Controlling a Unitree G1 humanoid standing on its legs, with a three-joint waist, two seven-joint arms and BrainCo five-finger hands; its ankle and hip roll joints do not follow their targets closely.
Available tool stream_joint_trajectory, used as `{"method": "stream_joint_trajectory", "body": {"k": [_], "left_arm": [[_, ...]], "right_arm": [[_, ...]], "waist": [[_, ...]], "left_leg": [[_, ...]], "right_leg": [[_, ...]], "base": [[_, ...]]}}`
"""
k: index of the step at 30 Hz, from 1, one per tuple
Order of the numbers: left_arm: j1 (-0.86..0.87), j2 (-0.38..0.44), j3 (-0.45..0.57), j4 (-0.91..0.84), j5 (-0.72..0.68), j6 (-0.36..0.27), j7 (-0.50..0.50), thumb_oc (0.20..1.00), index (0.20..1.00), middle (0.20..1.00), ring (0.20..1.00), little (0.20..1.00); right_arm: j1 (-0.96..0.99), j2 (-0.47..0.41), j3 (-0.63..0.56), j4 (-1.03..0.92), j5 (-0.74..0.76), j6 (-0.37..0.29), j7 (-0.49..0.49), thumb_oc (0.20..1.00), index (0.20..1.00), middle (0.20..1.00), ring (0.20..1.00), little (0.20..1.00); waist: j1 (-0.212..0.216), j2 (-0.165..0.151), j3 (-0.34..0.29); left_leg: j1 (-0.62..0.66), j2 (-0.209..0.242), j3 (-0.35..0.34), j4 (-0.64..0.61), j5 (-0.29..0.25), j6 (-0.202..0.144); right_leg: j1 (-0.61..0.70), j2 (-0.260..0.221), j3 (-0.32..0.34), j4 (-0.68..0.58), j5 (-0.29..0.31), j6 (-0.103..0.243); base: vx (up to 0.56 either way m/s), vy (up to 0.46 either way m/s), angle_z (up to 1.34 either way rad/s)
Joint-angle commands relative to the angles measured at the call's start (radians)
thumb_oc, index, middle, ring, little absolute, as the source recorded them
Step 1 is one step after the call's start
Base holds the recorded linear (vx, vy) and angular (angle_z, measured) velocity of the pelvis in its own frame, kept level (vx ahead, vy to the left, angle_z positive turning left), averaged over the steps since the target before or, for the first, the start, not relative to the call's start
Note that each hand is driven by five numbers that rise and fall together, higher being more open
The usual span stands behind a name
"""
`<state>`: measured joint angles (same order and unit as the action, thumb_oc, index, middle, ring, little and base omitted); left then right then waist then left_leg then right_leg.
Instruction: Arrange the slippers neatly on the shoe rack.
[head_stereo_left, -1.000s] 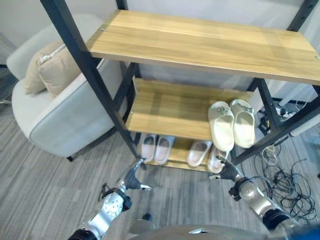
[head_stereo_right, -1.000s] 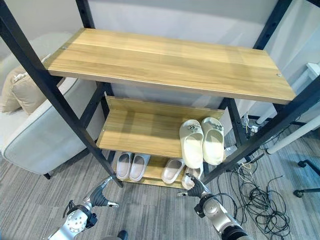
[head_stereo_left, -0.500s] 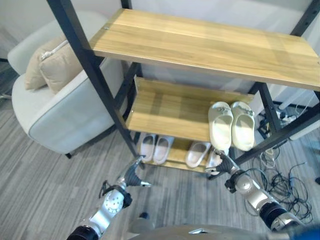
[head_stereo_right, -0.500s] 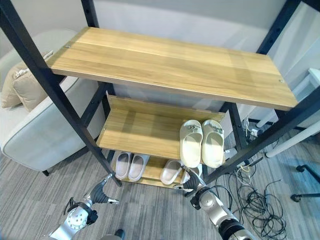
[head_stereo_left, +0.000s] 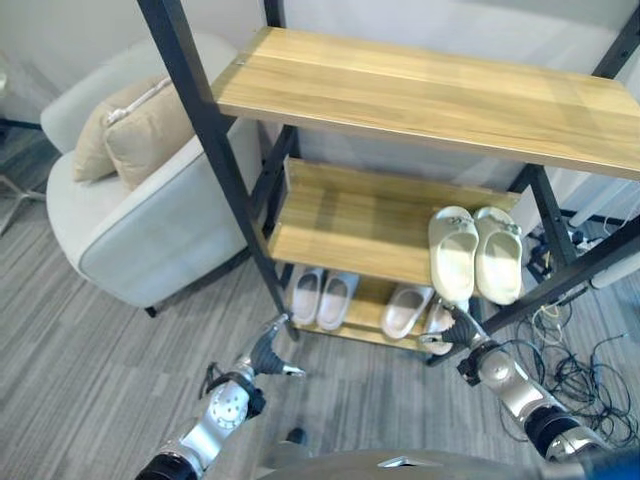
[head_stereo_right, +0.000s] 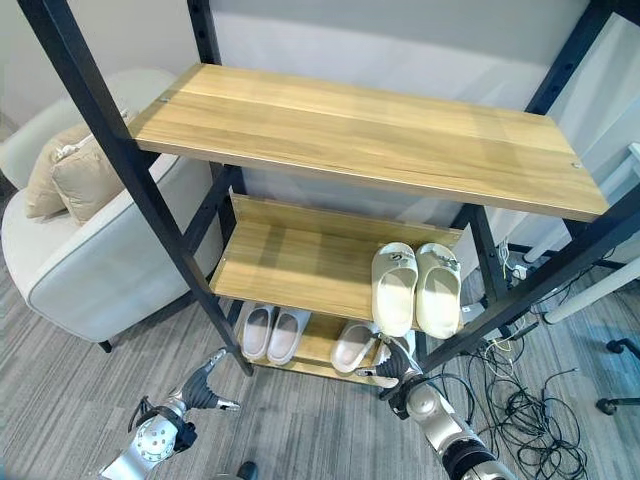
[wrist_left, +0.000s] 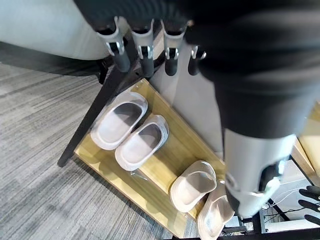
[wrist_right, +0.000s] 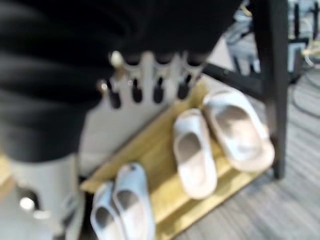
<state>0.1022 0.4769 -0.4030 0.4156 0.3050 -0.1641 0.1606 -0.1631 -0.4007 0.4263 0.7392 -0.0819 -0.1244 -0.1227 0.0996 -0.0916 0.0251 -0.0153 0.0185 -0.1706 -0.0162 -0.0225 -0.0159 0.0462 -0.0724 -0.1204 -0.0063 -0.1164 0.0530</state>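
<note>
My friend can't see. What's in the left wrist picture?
Two pairs of slippers sit on the shoe rack's bottom shelf: a grey pair neatly side by side and a beige pair sitting crooked. The left robot hand hovers open above them.

No readable text, labels, numbers or signs anywhere: none on the shoe rack (head_stereo_right: 370, 130), none on the slippers (head_stereo_right: 416, 288), none on the armchair (head_stereo_left: 150, 230) or its cushion (head_stereo_left: 135, 135).

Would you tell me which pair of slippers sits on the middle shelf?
The cream pair at the middle shelf's right end; the other two pairs sit on the bottom shelf.
</note>
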Motion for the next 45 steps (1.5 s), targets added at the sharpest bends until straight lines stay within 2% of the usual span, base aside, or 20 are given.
{"method": "stream_joint_trajectory", "body": {"k": [1,12,19,30,41,45], "left_arm": [[-0.025,0.013,0.023,-0.003,-0.001,-0.032,0.026,1.000,1.000,1.000,1.000,1.000],[-0.008,0.017,0.022,0.022,-0.024,-0.026,0.018,1.000,1.000,1.000,1.000,1.000],[0.001,0.019,0.027,0.028,-0.027,-0.026,0.021,1.000,1.000,1.000,1.000,1.000],[-0.013,-0.005,0.020,0.066,-0.018,-0.023,0.021,1.000,1.000,1.000,1.000,1.000],[-0.019,-0.052,-0.010,0.128,-0.006,-0.021,0.006,1.000,1.000,1.000,1.000,1.000],[-0.029,-0.076,-0.017,0.155,-0.011,-0.016,0.006,1.000,1.000,1.000,1.000,1.000]], "right_arm": [[-0.051,0.006,-0.045,0.004,0.069,-0.015,-0.042,1.000,1.000,1.000,1.000,1.000],[-0.097,0.026,-0.119,0.125,0.185,-0.005,-0.069,1.000,1.000,1.000,1.000,1.000],[-0.121,0.027,-0.131,0.146,0.202,-0.002,-0.078,1.000,1.000,1.000,1.000,1.000],[-0.068,0.089,-0.110,0.228,0.185,0.006,-0.050,1.000,1.000,1.000,1.000,1.000],[0.034,0.162,-0.134,0.372,0.160,0.028,-0.027,1.000,1.000,1.000,1.000,1.000],[0.089,0.172,-0.202,0.425,0.200,0.032,-0.027,1.000,1.000,1.000,1.000,1.000]], "waist": [[0.019,-0.051,-0.003],[0.024,-0.046,-0.010],[0.029,-0.043,-0.010],[0.028,-0.044,-0.016],[0.004,-0.028,-0.031],[-0.021,-0.011,-0.040]], "left_leg": [[-0.068,-0.050,0.010,0.059,-0.028,0.011],[-0.059,-0.054,0.011,0.029,-0.020,0.014],[-0.059,-0.057,0.012,0.023,-0.018,0.016],[-0.040,-0.061,0.016,0.018,-0.022,0.020],[-0.018,-0.061,0.027,0.015,-0.024,0.023],[-0.018,-0.059,0.040,0.007,-0.011,0.022]], "right_leg": [[-0.008,-0.049,0.032,0.078,0.032,0.097],[-0.008,-0.055,0.029,0.067,0.042,0.104],[-0.009,-0.058,0.029,0.061,0.047,0.107],[0.006,-0.058,0.034,0.058,0.050,0.108],[0.012,-0.057,0.037,0.067,0.053,0.106],[0.003,-0.055,0.040,0.075,0.058,0.106]], "base": [[0.03,0.007,-0.04],[0.01,0.002,-0.01],[0.00,0.000,0.00],[0.00,0.000,0.00],[-0.02,0.013,-0.01],[-0.08,0.043,-0.01]]}}
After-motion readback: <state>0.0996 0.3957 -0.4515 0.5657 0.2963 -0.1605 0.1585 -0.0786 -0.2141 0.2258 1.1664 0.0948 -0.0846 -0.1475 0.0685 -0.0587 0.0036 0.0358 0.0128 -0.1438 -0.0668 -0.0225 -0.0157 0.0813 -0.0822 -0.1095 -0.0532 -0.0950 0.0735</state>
